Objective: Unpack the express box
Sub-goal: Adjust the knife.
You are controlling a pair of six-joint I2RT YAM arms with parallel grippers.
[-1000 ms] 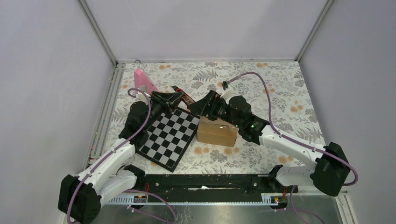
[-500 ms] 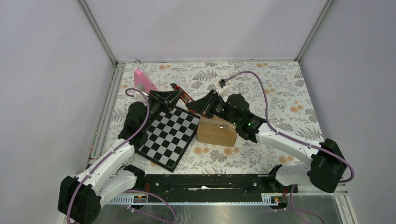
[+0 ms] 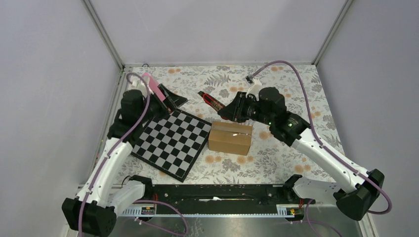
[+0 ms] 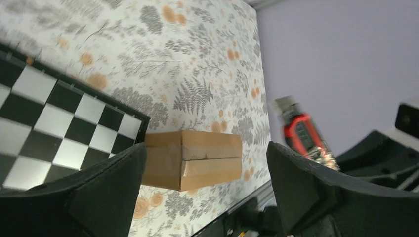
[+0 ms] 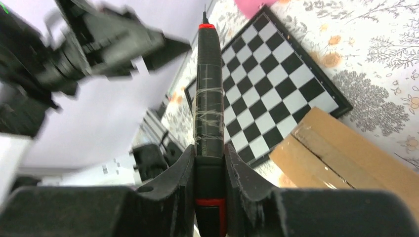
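Observation:
The express box (image 3: 230,138) is a small brown carton lying on the floral cloth, its taped seam up; it also shows in the left wrist view as the box (image 4: 197,158) and in the right wrist view as the box (image 5: 346,158). My right gripper (image 3: 226,109) hovers just behind it, shut on a black-and-red utility knife (image 3: 210,100). In the right wrist view the knife (image 5: 209,98) sticks straight out between the fingers (image 5: 185,173) of the right gripper (image 5: 209,153). My left gripper (image 3: 174,100) is open and holds nothing, at the board's far corner; the left gripper (image 4: 206,148) frames the box from afar.
A black-and-white chessboard (image 3: 170,143) lies left of the box, nearly touching it. A pink cone-like object (image 3: 153,85) stands at the back left, by the left arm. A metal rail (image 3: 217,190) runs along the near edge, and grey walls enclose the cloth.
The left gripper opened, let go of the knife and drew back to the left. The right gripper closed on the knife and carried it right, away from the left gripper.

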